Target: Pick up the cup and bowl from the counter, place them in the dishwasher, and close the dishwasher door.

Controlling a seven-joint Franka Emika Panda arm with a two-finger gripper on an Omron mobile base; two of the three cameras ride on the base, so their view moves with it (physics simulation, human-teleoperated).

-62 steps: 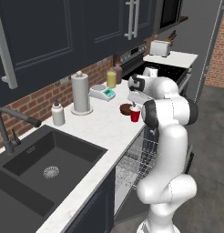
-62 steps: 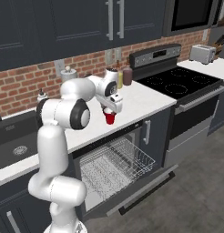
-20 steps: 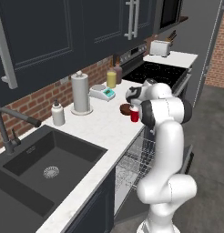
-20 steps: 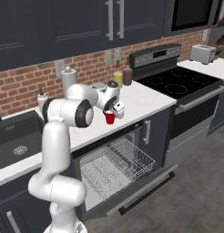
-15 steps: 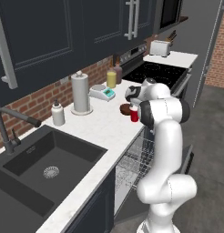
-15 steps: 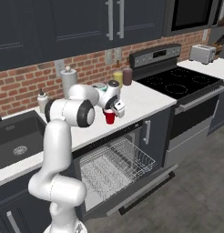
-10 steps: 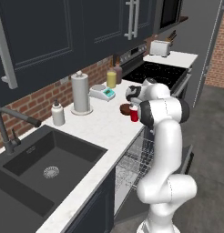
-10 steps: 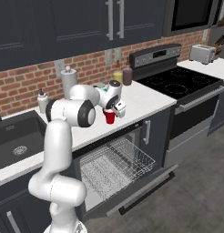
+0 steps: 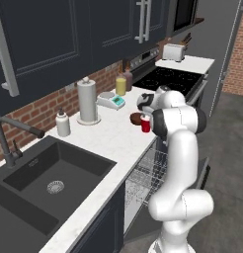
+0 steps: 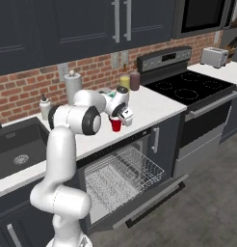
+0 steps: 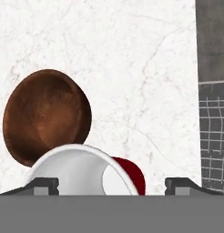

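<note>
Where the white arm bends down over the front edge of the desk (image 9: 101, 136), the end effector (image 10: 121, 117) sits low around the cup (image 10: 115, 125), its two dark finger tips (image 11: 46, 184) spread wide in the hand view, the left one over the cup's mouth and the right one outside the cup, not visibly pressing on it; whether the pads touch the cup wall cannot be told.

Cup: small, bright red, slightly tapered, no handle, white inside as seen from above; upright on the desk near its front edge, directly under the end effector.

Bowl (image 11: 46, 115): round, shallow, dark brown with a faint wood-like sheen; on the desk just beside the cup, on the side away from the desk's front edge; in the hand view the cup's rim overlaps its lower edge, so contact cannot be told.

Desk: long, white, faintly marbled stone; black sink (image 9: 49, 178) set in it to the arm's left.

Dishwasher (image 10: 123, 176): under the desk, below the cup; silver wire rack pulled out. Dishwasher door (image 10: 144, 205): flat, dark charcoal, dropped open below the rack.

Further back on the desk: paper towel roll (image 9: 87, 100), small white soap bottle (image 9: 62, 123), flat scale with teal face (image 9: 111, 100), yellow bottle (image 9: 121, 85), brown bottle (image 9: 128, 79). Black stove (image 10: 188, 91) to the right; toaster (image 10: 212, 57) beyond it.
</note>
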